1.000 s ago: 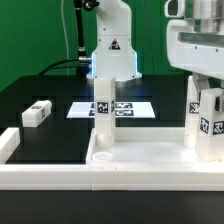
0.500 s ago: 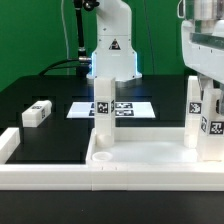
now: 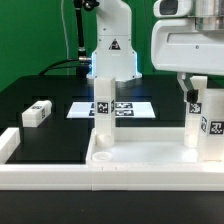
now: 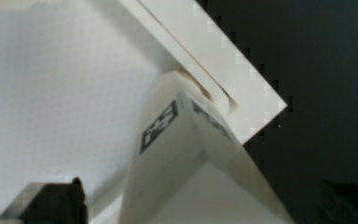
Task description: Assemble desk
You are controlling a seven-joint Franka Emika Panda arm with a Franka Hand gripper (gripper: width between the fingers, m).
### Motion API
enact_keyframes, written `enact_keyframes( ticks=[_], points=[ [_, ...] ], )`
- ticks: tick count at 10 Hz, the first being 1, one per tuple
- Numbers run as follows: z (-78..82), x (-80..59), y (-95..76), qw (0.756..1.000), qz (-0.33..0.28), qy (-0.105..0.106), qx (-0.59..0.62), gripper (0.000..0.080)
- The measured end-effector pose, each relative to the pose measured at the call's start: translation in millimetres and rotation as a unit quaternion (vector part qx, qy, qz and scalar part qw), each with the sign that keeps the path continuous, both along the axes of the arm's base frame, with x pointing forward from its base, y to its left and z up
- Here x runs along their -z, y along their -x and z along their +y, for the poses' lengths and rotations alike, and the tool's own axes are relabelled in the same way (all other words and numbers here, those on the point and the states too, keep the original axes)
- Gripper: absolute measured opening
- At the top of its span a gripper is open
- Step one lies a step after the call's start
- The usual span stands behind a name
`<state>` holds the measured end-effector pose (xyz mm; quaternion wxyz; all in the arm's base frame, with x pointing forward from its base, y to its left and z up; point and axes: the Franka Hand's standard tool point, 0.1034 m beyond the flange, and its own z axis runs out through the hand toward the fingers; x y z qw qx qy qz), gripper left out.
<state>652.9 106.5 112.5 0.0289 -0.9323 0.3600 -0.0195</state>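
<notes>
Nearest, the tabletop [image 3: 150,155] was lodged behind the border wall [image 3: 50,175]; two legs were stood upright on the tabletop; above another leg [image 3: 192,125] the gripper [image 3: 191,90] was held, fingers [image 4: 51,200] spread, nothing clamped; beyond the tabletop the marker board [image 3: 125,108] was laid

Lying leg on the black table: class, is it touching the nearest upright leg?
Apart. The exterior view shows a stretch of bare black table between the lying leg and the upright leg.
</notes>
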Motion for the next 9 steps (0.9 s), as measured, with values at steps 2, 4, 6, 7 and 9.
enact_keyframes(
  ticks=[2, 4, 6, 7, 9],
  points=[
    [-0.3, 0.4, 0.2, 0.998, -0.002, 0.007, -0.067, 0.0648],
    [2.3, 2.8, 2.6, 0.947, 0.000, 0.042, -0.318, 0.0648],
    [2.2, 4.7, 3.7, 0.946, 0.007, 0.038, -0.323, 0.0623],
    [1.8, 5.1, 3.8, 0.947, 0.007, 0.038, -0.320, 0.0623],
    [1.4, 5.2, 3.8, 0.953, 0.008, 0.037, -0.300, 0.0282]
  ],
)
